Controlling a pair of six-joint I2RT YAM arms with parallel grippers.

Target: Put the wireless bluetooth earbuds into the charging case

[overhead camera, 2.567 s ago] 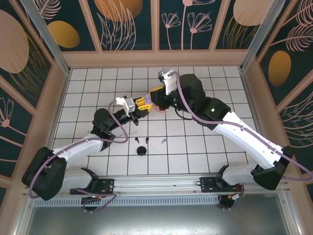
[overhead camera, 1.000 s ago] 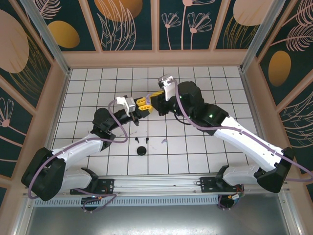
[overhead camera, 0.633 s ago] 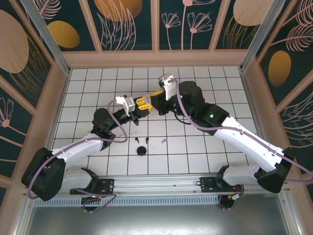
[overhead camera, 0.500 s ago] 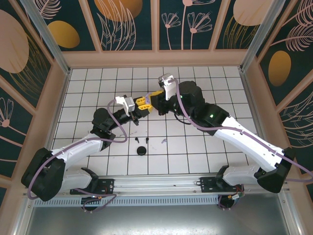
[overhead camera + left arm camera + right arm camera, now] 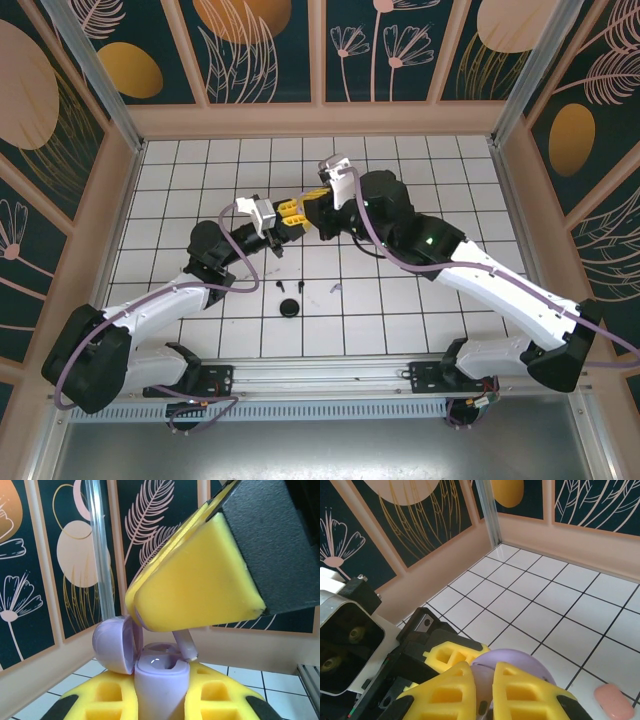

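Left gripper point(image 5: 161, 700) is clamped round a little lilac egg-shaped plastic charging case point(image 5: 160, 676), holding it up off the white tiled worktop point(image 5: 400, 300) with the hinged lilac lid point(image 5: 114, 645) flipped open to one side. Right gripper point(image 5: 482, 677) sits right over it, yellow foam pads pinched on a tiny lilac stemmed plastic earbud point(image 5: 185, 646). The stem pokes out below the pad, right at the mouth of the case, but I can't tell if it's in the socket. My take: the bud weighs basically nothing and it's hard and glossy, so it'll twist or pop out of soft pads if it snags the rim. Best hold is across the bulb end so the stem leads in. The case is smooth and rounded too, so grab it low on the body, clear of the lid. Down on the worktop are black stemmed earbuds point(image 5: 298, 287) near a round black case point(image 5: 290, 307), plus a second lilac bud point(image 5: 335, 288). There's also a salmon-pink rounded piece point(image 5: 612, 700), and I can't tell whether it's a case or a bud.
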